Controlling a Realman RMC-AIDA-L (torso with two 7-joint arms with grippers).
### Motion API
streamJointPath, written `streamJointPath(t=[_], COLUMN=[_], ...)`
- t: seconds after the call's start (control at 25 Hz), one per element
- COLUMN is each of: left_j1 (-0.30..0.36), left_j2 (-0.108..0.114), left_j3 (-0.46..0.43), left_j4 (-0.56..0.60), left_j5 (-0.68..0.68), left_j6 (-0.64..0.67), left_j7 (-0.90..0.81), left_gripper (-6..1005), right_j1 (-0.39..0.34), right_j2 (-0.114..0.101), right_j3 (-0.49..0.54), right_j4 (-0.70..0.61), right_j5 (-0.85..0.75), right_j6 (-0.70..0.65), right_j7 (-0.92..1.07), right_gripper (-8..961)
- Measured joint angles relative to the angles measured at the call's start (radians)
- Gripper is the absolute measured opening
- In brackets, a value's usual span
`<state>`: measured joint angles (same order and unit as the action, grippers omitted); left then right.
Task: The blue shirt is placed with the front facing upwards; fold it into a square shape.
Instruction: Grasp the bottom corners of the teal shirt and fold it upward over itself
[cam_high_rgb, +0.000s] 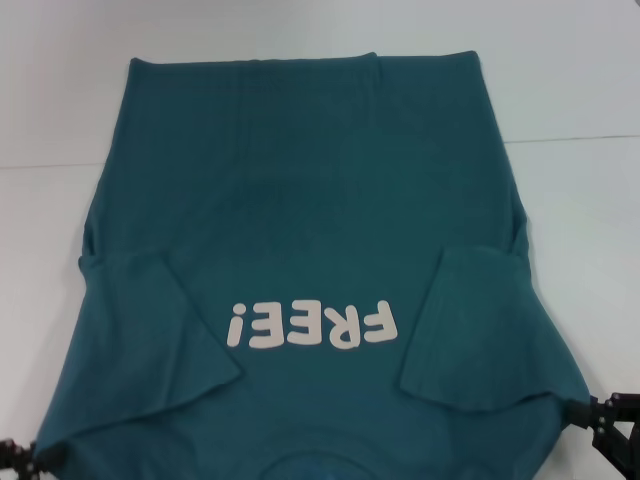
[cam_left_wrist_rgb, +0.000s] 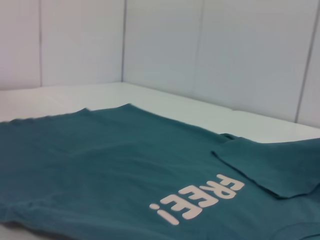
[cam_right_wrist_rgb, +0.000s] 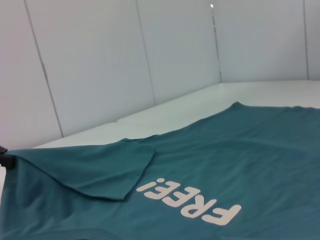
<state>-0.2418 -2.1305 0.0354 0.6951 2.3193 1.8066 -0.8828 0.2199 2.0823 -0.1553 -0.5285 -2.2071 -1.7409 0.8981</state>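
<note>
Blue shirt (cam_high_rgb: 300, 230) lies flat on white table (cam_high_rgb: 580, 100), front up, "FREE!" lettering (cam_high_rgb: 312, 326) near collar end by robot; both sleeves folded inward over the body. Soft, light, floppy cloth w/ no stiffness, so best pinched at shoulder corners, lifted evenly. Left gripper (cam_high_rgb: 22, 458) and right gripper (cam_high_rgb: 600, 422) sit at those near corners; both are clamped on cloth.
</note>
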Motion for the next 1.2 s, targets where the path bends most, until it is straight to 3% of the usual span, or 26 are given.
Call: streamJointPath(t=[0.36, 0.96, 1.2], left_j1=[0.064, 0.075, 0.069], left_j2=[-0.022, -0.023, -0.022], left_j3=[-0.005, -0.003, 0.003], left_j4=[0.002, 0.010, 0.008], left_j5=[0.000, 0.010, 0.013], left_j6=[0.031, 0.067, 0.083], left_j7=[0.096, 0.112, 0.111], left_gripper=[31, 32, 31], right_j1=[-0.046, -0.141, -0.141], right_j2=[0.002, 0.001, 0.001], right_j3=[0.002, 0.045, 0.053], right_j4=[0.020, 0.051, 0.052], right_j5=[-0.003, -0.002, -0.004], right_j6=[-0.016, -0.022, -0.019], right_j7=[-0.059, -0.196, -0.199], right_gripper=[114, 120, 122])
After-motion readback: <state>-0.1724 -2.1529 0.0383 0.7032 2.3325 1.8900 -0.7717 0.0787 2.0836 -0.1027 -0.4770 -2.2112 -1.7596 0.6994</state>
